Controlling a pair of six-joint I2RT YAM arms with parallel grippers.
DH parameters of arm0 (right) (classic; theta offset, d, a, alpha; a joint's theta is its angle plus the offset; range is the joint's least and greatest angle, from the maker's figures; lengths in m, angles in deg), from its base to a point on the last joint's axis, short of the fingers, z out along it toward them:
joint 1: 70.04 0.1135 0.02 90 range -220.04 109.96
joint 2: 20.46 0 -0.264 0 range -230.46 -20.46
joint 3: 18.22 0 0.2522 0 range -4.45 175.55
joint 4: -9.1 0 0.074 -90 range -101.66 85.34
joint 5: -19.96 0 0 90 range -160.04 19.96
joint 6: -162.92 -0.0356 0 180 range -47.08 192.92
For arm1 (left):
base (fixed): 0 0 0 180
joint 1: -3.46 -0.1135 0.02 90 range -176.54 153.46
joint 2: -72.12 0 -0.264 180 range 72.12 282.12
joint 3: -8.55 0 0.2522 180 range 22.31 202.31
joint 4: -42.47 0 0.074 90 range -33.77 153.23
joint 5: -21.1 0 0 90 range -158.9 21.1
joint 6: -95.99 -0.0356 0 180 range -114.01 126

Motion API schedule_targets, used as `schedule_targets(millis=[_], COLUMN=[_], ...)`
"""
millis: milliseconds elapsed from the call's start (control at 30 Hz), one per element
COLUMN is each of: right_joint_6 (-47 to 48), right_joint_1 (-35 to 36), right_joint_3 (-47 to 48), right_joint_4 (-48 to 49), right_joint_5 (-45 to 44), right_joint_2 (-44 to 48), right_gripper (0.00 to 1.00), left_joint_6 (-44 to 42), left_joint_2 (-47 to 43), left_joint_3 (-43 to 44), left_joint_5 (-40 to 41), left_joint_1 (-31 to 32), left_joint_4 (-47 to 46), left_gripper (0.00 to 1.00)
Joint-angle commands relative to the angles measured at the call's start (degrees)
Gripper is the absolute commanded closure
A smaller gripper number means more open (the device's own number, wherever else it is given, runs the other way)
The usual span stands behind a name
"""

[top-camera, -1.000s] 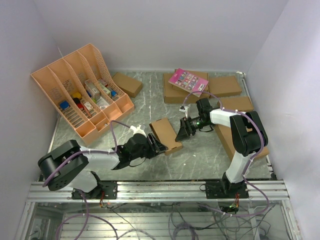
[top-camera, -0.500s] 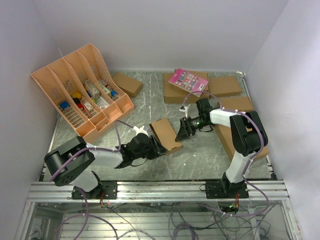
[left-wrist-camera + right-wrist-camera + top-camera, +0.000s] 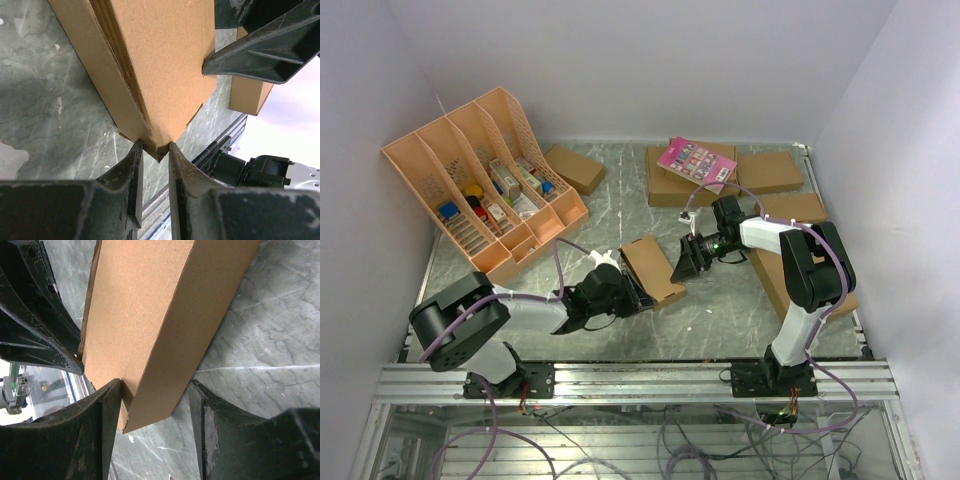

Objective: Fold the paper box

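Note:
The paper box (image 3: 652, 268) lies mid-table as a narrow brown oblong, tilted up between both arms. My left gripper (image 3: 634, 297) is at its near left end. In the left wrist view the left gripper (image 3: 156, 146) has its tips pinched on the bottom corner of the paper box (image 3: 160, 60). My right gripper (image 3: 681, 266) is at the box's near right end. In the right wrist view the right gripper (image 3: 156, 390) straddles the end of the paper box (image 3: 160, 315); its left finger (image 3: 107, 420) touches the cardboard and its right finger (image 3: 200, 410) stands apart.
An orange file rack (image 3: 480, 180) with small items stands at the back left. A brown box with a pink card (image 3: 692, 172) and other brown boxes (image 3: 770, 172) (image 3: 573, 167) lie along the back and right. A metal rail (image 3: 640, 380) runs along the near edge.
The left gripper's jaws have narrowed onto the box's near corner, and the left arm has shifted slightly right. The right arm and the box have hardly moved.

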Motion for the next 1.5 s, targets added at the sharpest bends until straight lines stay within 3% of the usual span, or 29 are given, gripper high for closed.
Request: schedule_targets(millis=[0,100,533,833,1033,1200,1267,1467], right_joint_6=[3.1,3.1,3.1,3.1,3.2,3.2,3.2,3.4], right_joint_1=[1.2,1.3,1.3,1.3,1.4,1.4,1.4,1.3], right_joint_3=[-0.8,-0.8,-0.6,-0.8,-0.7,-0.6,-0.4,-0.1], right_joint_4=[0.3,0.2,0.2,0.1,0.0,-0.1,-0.2,-0.4], right_joint_5=[-8.3,-8.4,-8.5,-8.6,-8.6,-8.6,-8.5,-8.5], right_joint_2=[-2.8,-2.8,-2.9,-2.9,-2.9,-2.8,-2.8,-2.5], right_gripper=[0.46,0.46,0.46,0.46,0.46,0.46,0.46,0.46], left_joint_6=[-2.0,-1.6,-0.6,-0.1,0.1,-0.1,-0.4,-6.2], left_joint_2=[-2.0,-3.3,-4.1,-0.1,0.7,-0.2,-1.2,-10.1], left_joint_3=[2.7,2.5,2.7,3.1,2.9,2.5,2.3,0.8], left_joint_5=[-1.3,-1.6,-2.5,-3.2,-3.4,-3.3,-3.6,-4.0], left_joint_1=[0.5,0.5,0.5,0.5,0.5,0.5,0.5,0.5], left_joint_4=[2.2,2.6,2.7,-0.6,-1.3,-0.9,-0.9,5.1], left_gripper=[0.71,0.65,0.62,0.67,0.82,0.84,0.81,0.46])
